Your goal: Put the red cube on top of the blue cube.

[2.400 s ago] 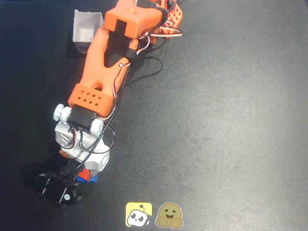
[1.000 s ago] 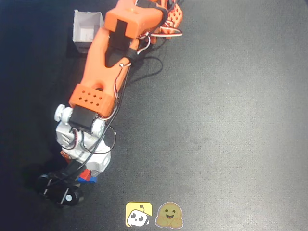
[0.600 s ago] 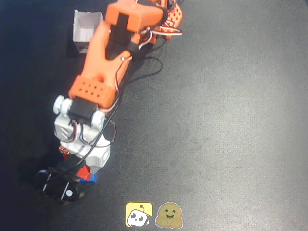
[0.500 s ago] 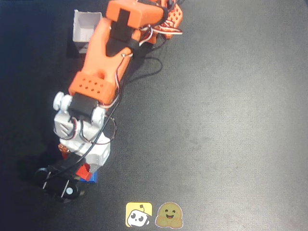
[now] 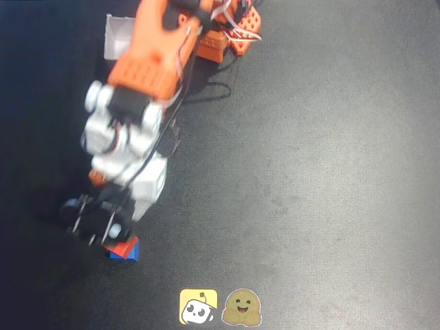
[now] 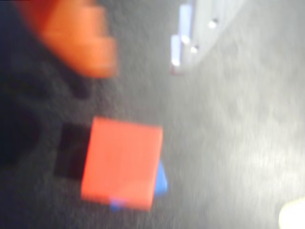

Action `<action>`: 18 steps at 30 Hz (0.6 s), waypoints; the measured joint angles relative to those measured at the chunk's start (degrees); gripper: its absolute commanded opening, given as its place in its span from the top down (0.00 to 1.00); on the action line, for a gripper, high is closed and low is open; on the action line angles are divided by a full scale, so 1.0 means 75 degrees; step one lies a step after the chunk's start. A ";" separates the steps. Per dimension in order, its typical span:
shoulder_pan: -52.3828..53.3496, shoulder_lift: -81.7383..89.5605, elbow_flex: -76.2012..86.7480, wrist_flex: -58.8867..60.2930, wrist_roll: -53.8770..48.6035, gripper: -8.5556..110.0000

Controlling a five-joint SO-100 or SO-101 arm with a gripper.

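At lower left, the matte red cube (image 6: 122,163) sits on the matte blue cube (image 5: 128,253); the claw (image 5: 96,227), grip state unclear, should clear away.

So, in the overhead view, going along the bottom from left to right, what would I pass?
The stacked cubes, red cube on the blue cube, then the yellow sticker, then the brown smiley sticker. After that, only bare dark table.

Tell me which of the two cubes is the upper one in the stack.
The red cube. In the wrist view it covers the blue cube, which only peeks out at the red one's edge. The overhead view shows red above blue too.
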 measured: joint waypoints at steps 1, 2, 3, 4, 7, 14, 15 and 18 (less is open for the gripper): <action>-0.0035 0.0305 0.0340 -0.0059 -0.0035 0.93; -0.0082 0.0621 0.0656 -0.0129 -0.0176 0.93; -0.0141 0.0938 0.0984 -0.0187 -0.0234 0.93; -0.0188 0.1277 0.1324 -0.0246 -0.0258 0.93; -0.0316 0.2309 0.2344 -0.0352 -0.0363 0.93; -0.0797 0.5109 0.4992 -0.0820 -0.0914 0.93; -0.0879 0.5520 0.5355 -0.0855 -0.0949 0.93; -0.1102 0.6727 0.6328 -0.0914 -0.1031 0.93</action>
